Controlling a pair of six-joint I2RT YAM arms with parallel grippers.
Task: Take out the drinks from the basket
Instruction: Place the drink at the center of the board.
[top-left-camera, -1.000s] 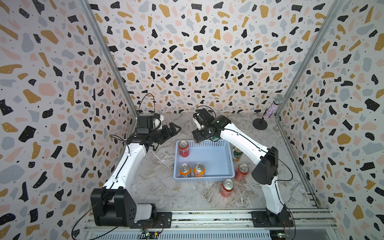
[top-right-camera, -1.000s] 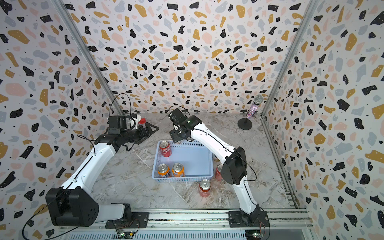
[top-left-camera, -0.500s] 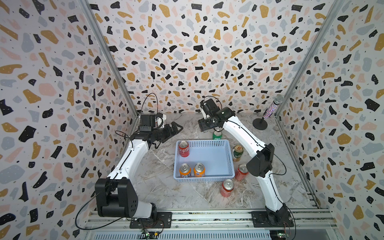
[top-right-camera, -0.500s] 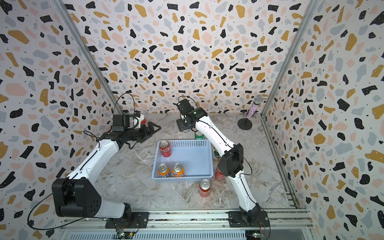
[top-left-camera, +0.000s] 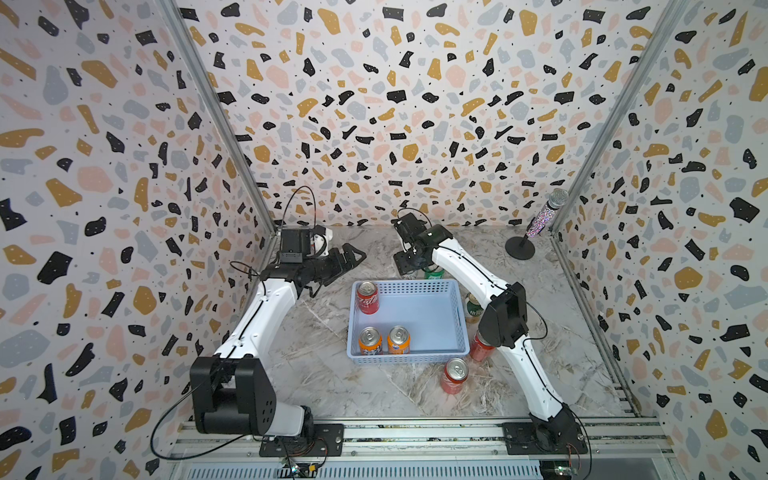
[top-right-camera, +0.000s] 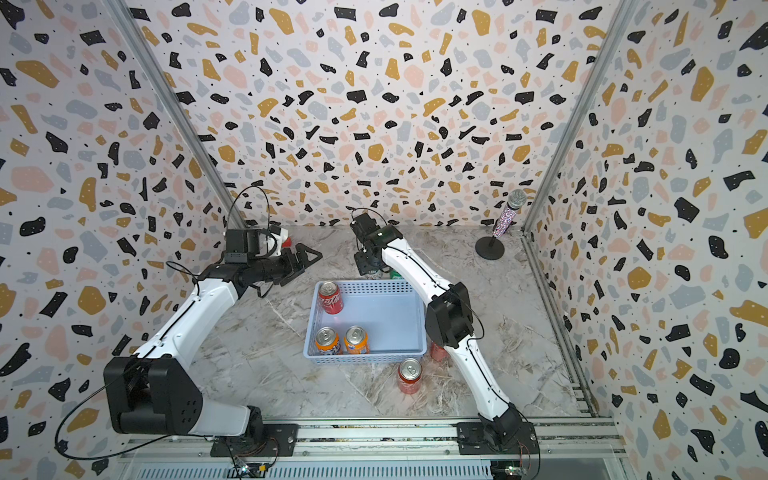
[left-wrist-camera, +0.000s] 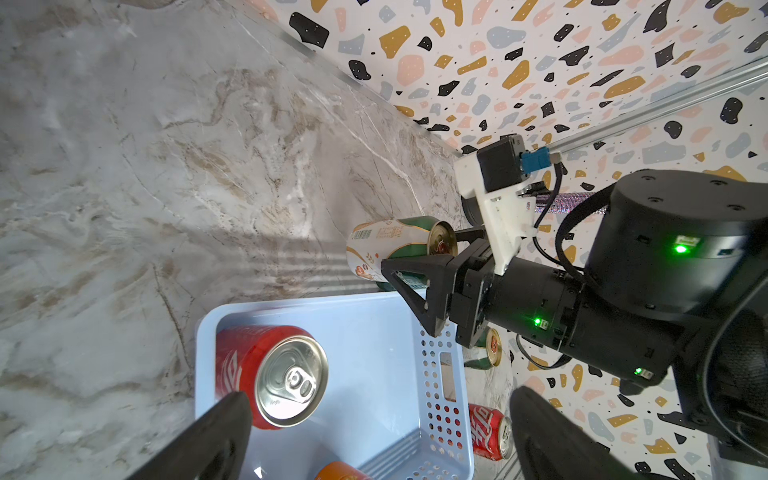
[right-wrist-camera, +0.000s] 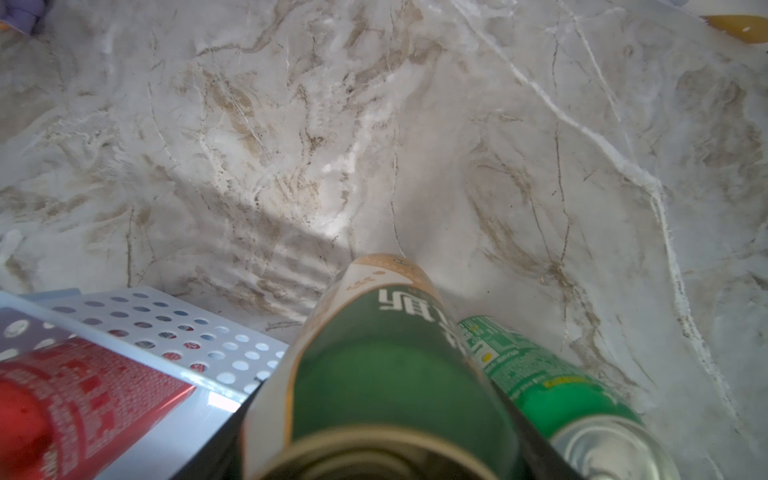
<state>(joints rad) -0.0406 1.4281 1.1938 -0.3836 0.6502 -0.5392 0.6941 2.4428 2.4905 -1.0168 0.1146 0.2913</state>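
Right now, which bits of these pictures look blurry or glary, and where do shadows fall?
Right wrist view: the green-and-white can goes soft towards the lens, while the marble table beyond is sharp, with a striped shadow. Left wrist view: the nearby fingers are dark blurs; the red can shines on top. Both top views: sharp, evenly lit.

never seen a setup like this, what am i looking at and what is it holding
These are two white robot arms fixed to a rail, each ending in a two-finger gripper. Two pictures look down on the whole booth from above; the other two come from a camera on each arm's wrist. On the marble table sits a light-blue basket with a red can and two orange cans inside. Outside it are two red cans, a bright green can and a dark green can. The right gripper is shut on another dark green-and-white can just beyond the basket's far wall. The left gripper is open and empty.
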